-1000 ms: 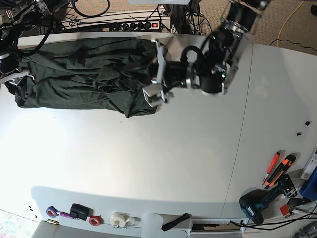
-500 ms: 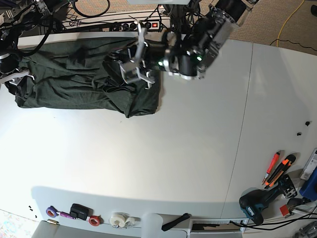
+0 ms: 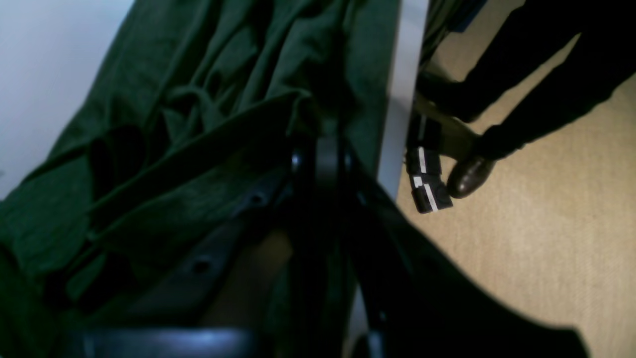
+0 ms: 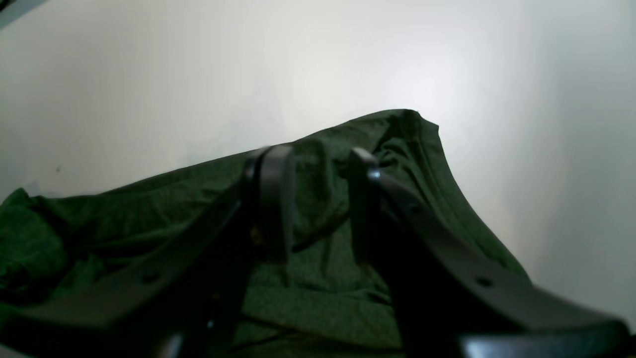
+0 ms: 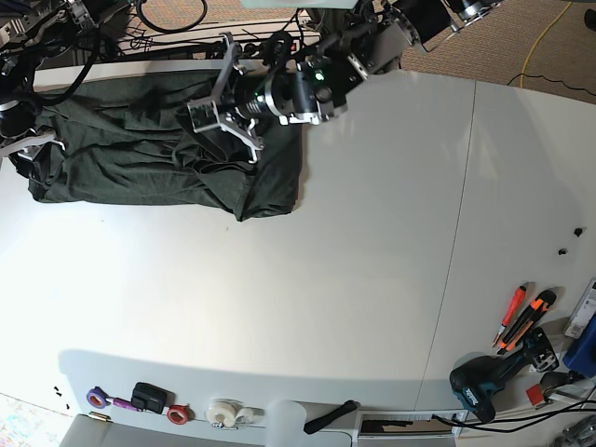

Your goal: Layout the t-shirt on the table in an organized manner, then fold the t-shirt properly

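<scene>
T-shirt [image 5: 140, 149] lies bunched on bench [image 5: 372, 261] — soft, limp, best taken at hem corners; left gripper [image 5: 223, 116] clenched at a fold, right gripper [image 4: 313, 199] — jaws parted.

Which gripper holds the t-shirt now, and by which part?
The left gripper is shut at a t-shirt fold near the far edge; a pinch cannot be confirmed. The right gripper stands open over the cloth, holding nothing.

Left wrist view: your left claw [image 3: 318, 159] is a dark blur; you can't see whether it pinches the t-shirt [image 3: 208, 99]. Base view: right claw [image 5: 33, 149] is half cut off at the frame edge. Small bits on the worktop [image 5: 354, 279] front edge include a purple ring and a red ring.
</scene>
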Controlling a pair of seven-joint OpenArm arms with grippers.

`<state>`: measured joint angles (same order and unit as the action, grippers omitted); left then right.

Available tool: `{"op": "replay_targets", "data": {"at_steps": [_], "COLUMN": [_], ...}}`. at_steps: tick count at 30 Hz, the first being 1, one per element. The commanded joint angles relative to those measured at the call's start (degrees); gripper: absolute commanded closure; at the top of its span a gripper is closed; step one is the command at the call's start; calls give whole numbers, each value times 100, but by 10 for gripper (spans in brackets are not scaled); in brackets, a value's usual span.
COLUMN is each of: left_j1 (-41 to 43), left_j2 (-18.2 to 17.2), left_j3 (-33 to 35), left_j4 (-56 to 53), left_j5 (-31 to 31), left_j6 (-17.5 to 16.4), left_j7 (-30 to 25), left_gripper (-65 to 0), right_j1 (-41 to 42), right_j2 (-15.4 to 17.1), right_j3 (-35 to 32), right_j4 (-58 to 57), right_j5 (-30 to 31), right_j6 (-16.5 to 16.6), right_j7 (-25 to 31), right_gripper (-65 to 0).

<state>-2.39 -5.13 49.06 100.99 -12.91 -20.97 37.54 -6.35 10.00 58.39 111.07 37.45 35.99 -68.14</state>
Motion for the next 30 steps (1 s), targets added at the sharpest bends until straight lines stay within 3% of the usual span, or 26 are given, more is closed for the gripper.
{"op": "replay_targets", "data": {"at_steps": [1, 6, 7, 9, 10, 11, 18, 21, 24, 30], "left_j1": [-61, -61, -61, -61, -63, -72, -592, -702, -697, -697], "left_j2": [68, 68, 66, 68, 70, 70, 317, 310, 166, -227], "left_j3": [63, 181, 181, 181, 181, 177, 173, 20, -299, -822], "left_j4": [61, 42, 42, 42, 42, 44, 549, 664, 634, 129], "left_j5": [-52, 201, 227, 225, 225, 225, 186, 636, 1193, 935], "left_j6": [94, 407, 409, 407, 409, 470, 570, 872, 962, 754], "left_j7": [-195, -236, -251, -256, -293, -306, 249, 540, 621, 599], "left_gripper": [0, 0, -57, -251, -316, -340, -277, -243, -229, -229], "right_j1": [31, 31, 33, 33, 33, 33, 33, 33, 33, 33], "right_j2": [94, 94, 94, 94, 94, 94, 94, 94, 96, 94], "right_j3": [15, 15, 15, 17, 15, 15, 15, 15, 15, 11], "right_j4": [96, 96, 96, 96, 96, 96, 96, 96, 96, 96], "right_j5": [90, 90, 90, 90, 92, 90, 92, 92, 92, 160], "right_j6": [-28, -28, -28, -28, -28, -28, -28, -28, -28, -28], "right_j7": [144, 125, 122, 125, 127, 127, 133, 131, 129, 129], "right_gripper": [-191, -191, -191, -191, -191, -191, -191, -191, -191, -191]}}
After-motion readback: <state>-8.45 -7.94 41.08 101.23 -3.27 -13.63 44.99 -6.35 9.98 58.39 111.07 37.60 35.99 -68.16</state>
